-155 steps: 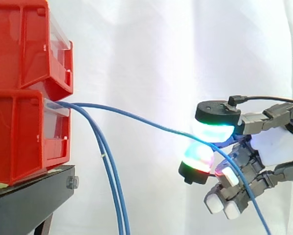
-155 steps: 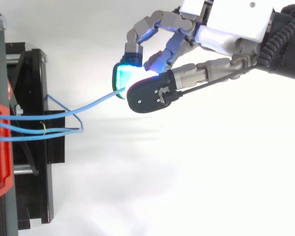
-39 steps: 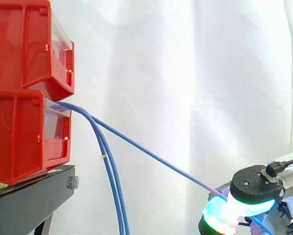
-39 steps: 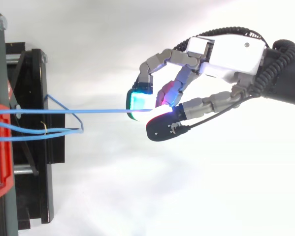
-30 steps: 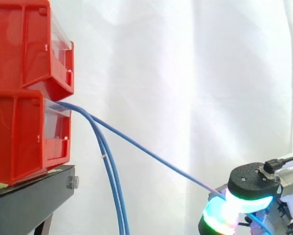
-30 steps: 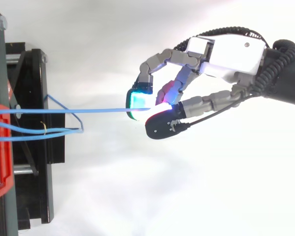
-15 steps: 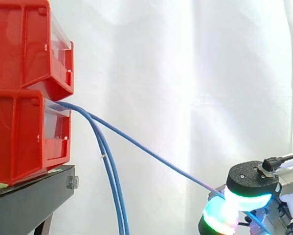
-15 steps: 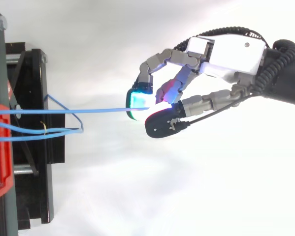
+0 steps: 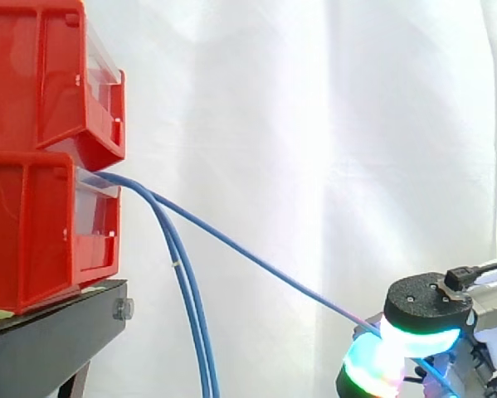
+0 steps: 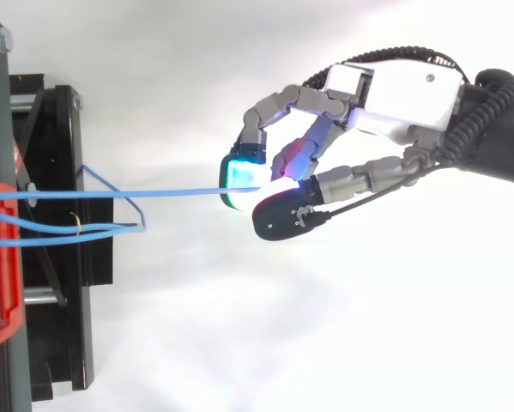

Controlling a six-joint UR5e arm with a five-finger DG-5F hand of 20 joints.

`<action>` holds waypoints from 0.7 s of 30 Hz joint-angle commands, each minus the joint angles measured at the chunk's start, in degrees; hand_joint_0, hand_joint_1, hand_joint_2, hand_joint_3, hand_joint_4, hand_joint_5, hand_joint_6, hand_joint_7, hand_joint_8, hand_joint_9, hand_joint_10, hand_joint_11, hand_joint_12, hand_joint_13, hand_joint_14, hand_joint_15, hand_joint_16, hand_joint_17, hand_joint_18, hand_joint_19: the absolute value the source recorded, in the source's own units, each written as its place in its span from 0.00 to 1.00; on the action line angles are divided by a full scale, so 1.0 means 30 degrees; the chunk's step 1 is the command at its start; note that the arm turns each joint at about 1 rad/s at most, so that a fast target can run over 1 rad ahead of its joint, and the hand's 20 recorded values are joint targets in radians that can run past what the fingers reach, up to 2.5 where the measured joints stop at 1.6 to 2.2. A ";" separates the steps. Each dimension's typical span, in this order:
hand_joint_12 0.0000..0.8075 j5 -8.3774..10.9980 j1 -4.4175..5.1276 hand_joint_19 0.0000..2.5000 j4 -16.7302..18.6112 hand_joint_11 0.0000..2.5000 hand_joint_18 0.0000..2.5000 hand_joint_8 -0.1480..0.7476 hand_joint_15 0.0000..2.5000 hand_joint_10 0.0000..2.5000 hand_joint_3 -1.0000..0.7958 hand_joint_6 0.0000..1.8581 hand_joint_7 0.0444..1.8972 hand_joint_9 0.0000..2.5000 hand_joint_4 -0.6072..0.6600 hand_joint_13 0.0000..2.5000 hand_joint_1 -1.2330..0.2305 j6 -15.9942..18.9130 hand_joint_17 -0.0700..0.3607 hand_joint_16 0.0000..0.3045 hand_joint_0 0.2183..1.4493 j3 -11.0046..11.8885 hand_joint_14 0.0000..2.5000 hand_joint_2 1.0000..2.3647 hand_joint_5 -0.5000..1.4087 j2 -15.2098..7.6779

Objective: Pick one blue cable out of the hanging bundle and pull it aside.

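Since the earliest frame the hand has dropped low and drawn away from the bins, and the cable that sagged then now runs straight. Over the last second nothing visibly shifts.

Cable: one blue strand, separated from the bundle and pinched at the hand's glowing pads. It leaves the pinch toward the bins. In the side view it climbs from the hand in a straight diagonal to the mouth of the lower bin. Its long axis therefore lies along the line from hand to bin, and it looks taut. A short length of it passes out on the hand's far side, below the pads.

Bundle: the remaining blue strands leave the same bin mouth and fall steeply, close to the bin front and well apart from the hand. In the top view they lie beside the taut strand, near the stand, not touching it along its free run.

Hand: thumb and one curled finger are closed on the cable, pad against pad. The other fingers are bent and grip nothing. The palm faces the bins, with the arm reaching in from the side away from them.

Judgement: the strand is already picked out. Since it lies in line with the pull and appears tight, further travel away from the bins would load the pinch, so a sideways move seems the safer way to carry it aside.
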 commanded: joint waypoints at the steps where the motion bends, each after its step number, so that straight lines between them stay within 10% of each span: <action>1: 0.32 0.0000 0.0000 0.19 0.0000 0.22 0.30 0.43 0.18 0.01 0.47 0.46 0.54 0.49 0.42 0.34 0.36 0.0008 0.41 0.15 0.30 -0.0007 0.01 0.01 0.25 -0.0008; 21: 0.30 0.0000 0.0000 0.19 0.0000 0.22 0.30 0.43 0.16 0.01 0.47 0.46 0.54 0.49 0.42 0.33 0.35 0.0008 0.40 0.15 0.30 -0.0007 0.01 0.01 0.25 -0.0008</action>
